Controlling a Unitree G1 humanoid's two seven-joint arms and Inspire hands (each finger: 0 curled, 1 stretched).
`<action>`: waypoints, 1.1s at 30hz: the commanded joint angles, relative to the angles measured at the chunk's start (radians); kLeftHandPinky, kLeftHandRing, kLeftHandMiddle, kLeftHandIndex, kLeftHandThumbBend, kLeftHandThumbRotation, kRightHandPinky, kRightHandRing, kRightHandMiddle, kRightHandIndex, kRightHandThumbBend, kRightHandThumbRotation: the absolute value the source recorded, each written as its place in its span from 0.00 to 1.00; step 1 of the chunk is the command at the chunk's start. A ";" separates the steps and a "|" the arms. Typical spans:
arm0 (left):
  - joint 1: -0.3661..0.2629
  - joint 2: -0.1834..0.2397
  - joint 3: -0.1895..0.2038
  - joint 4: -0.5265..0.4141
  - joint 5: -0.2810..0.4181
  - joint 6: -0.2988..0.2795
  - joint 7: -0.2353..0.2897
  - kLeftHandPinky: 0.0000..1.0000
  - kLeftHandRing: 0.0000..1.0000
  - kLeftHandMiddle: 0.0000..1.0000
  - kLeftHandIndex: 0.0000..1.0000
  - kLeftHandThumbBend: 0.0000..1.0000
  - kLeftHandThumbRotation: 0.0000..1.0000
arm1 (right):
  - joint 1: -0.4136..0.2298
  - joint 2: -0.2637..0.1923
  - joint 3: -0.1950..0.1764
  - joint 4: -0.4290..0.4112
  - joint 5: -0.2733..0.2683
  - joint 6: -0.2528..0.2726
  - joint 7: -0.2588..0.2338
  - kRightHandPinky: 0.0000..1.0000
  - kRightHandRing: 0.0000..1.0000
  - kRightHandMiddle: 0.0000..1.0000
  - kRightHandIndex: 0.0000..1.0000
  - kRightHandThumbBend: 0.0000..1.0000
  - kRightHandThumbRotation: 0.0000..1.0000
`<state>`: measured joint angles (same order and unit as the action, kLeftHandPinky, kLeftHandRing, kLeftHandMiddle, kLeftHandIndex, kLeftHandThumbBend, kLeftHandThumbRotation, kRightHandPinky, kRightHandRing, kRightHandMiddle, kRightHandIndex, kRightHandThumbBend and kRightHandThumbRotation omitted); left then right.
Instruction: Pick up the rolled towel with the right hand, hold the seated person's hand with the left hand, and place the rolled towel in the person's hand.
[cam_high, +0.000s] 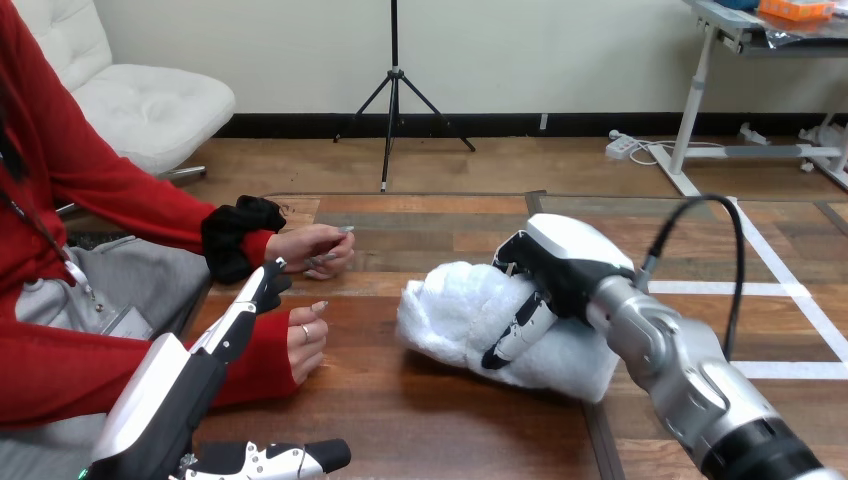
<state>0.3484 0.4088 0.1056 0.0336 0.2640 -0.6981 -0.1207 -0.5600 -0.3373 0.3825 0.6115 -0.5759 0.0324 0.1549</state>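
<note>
Right hand (556, 262) is on top of the rolled towel (450, 310), fingers curled over it, looks like a grip. Towel lies on the table (450, 420), centre-right. Left hand (235, 325) is open, fingers straight, tips between the person's near hand (305, 345) and far hand (315, 250); contact unclear.

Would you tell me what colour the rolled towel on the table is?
The rolled towel is white, shown best in the head view.

It looks like a lab or test room: a wooden table (450, 420) marked with white tape (790, 290), a tripod (393, 100) far behind, a metal-legged desk (712, 25) far right, a power strip (622, 146) on the floor.
</note>
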 joint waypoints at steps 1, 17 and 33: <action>-0.026 -0.001 0.012 -0.049 -0.005 -0.014 0.019 0.94 0.92 0.94 1.00 1.00 0.47 | -0.012 0.005 -0.081 0.000 0.072 -0.045 -0.055 0.37 0.43 0.45 0.43 0.87 0.00; -0.029 0.006 0.014 -0.034 -0.028 -0.026 0.014 0.94 0.92 0.94 1.00 1.00 0.46 | 0.059 0.002 -0.197 0.016 0.244 -0.247 -0.125 0.39 0.42 0.45 0.44 0.87 0.00; -0.025 0.014 0.031 -0.035 -0.026 -0.028 0.016 0.93 0.92 0.94 1.00 1.00 0.48 | 0.133 0.025 -0.301 0.040 0.408 -0.398 -0.122 0.24 0.30 0.42 0.45 0.87 0.02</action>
<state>0.3519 0.4093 0.1142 0.0333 0.2459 -0.7095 -0.1195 -0.3996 -0.3278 0.1462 0.6533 -0.2250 -0.3004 0.0548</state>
